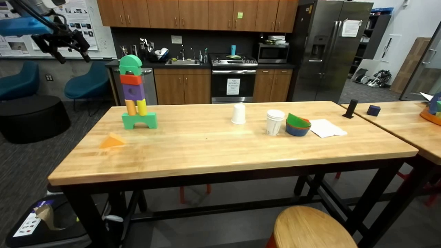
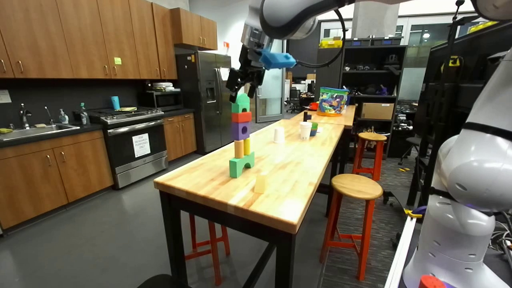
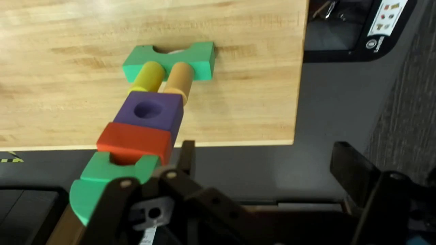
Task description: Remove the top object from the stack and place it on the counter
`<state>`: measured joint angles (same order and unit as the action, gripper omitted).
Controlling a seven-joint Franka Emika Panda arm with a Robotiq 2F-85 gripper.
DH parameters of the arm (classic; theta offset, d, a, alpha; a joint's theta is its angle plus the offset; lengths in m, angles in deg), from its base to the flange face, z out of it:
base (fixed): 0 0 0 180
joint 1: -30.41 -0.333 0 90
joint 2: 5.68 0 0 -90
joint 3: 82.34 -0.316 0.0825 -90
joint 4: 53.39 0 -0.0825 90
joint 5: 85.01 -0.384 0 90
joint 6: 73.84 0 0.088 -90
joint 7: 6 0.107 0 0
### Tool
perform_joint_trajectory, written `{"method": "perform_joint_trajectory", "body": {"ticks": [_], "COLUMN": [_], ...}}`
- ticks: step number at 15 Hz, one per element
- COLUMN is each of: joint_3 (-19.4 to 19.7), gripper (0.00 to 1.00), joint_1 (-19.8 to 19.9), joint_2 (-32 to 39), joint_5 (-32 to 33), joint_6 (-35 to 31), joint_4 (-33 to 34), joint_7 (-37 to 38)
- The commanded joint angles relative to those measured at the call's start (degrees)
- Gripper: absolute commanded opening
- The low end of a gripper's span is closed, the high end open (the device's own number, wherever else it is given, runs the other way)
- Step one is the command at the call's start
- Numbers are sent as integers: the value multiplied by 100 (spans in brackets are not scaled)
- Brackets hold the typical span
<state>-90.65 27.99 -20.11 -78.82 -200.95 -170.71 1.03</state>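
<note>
Block atop the stack sits outside the spread end effector.

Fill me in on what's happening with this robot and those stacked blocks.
A Franka Panda arm is at work by a toy-block tower on a butcher-block tabletop, to take off the green half-round block on top and set it on the wood. Its Robotiq gripper is open near the tower's top and holds nothing; in the wrist view the tower lies outside the gripper's opening. The half-round block has not been lifted: it rests on a small green arch block.
</note>
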Motion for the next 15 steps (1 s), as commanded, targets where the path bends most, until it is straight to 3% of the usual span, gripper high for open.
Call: {"method": "perform_joint_trajectory", "body": {"ticks": [1,6,12,15], "joint_3": [11,109,3,-50], "gripper": [100,100,100,100], "joint_1": [145,286,66,5], "joint_2": [647,923,947,1022], "joint_5": [409,1159,1060,1200], "joint_6": [-292,348,1059,934], "joint_4": [758,1345,1891,2015], "joint_7": [639,1879,2975,3748]}}
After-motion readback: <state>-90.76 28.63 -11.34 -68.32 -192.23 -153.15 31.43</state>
